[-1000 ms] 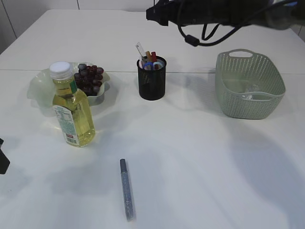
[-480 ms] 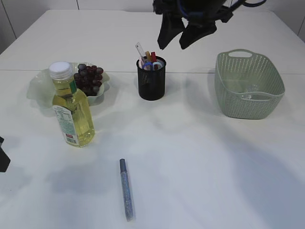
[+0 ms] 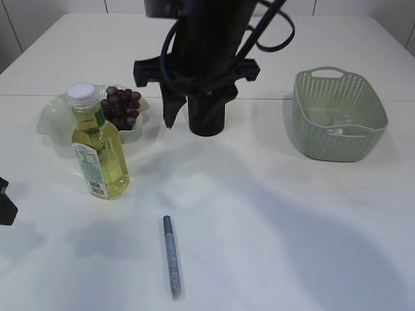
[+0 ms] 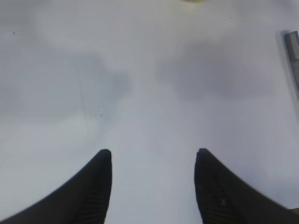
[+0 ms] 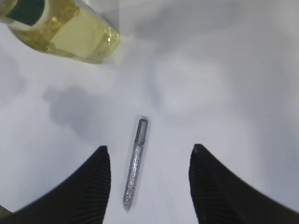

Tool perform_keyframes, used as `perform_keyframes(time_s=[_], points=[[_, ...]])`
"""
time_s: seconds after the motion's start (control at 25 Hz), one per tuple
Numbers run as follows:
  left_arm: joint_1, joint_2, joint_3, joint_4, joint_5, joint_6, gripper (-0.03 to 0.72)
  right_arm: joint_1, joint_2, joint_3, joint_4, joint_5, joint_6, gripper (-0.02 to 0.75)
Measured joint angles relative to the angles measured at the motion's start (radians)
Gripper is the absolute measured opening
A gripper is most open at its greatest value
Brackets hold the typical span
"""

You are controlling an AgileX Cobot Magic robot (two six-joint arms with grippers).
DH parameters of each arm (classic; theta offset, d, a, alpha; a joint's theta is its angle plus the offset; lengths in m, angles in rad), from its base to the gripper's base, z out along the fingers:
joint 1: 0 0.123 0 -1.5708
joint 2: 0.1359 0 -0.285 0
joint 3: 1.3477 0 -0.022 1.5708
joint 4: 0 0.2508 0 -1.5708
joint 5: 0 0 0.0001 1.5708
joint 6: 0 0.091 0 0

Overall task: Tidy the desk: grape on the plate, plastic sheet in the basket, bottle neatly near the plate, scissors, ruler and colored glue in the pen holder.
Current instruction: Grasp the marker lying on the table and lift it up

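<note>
On plate [image 3: 48,120] grapes [image 3: 122,105], basket [image 3: 339,115] seemingly holding plastic

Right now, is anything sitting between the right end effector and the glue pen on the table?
Nothing visible does. The right end effector is open above the glue pen, with only bare table between.

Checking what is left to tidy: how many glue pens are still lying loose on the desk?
1: the glitter glue pen lies on the desk in front of the bottle. The arm hides the pen holder's top, so none can be counted there.
</note>
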Motion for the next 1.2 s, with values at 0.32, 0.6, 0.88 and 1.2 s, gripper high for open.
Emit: perform_keyframes(time_s=[0.32, 0.6, 0.88, 1.2], points=[[0.000, 0.000, 0.000, 0.000, -0.001, 0.000, 0.415, 0.075, 0.094, 0.004, -0.004, 0.000, 0.110, 0.428], [0.000, 0.000, 0.000, 0.000, -0.003, 0.000, 0.415, 0.110, 0.139, 0.104, -0.031, -0.004, 0.152, 0.427], [0.000, 0.000, 0.000, 0.000, -0.014, 0.000, 0.415, 0.112, 0.139, 0.215, -0.016, -0.009, 0.213, 0.427], [0.000, 0.000, 0.000, 0.000, -0.019, 0.000, 0.415, 0.134, 0.159, 0.224, 0.008, -0.019, 0.332, 0.426]])
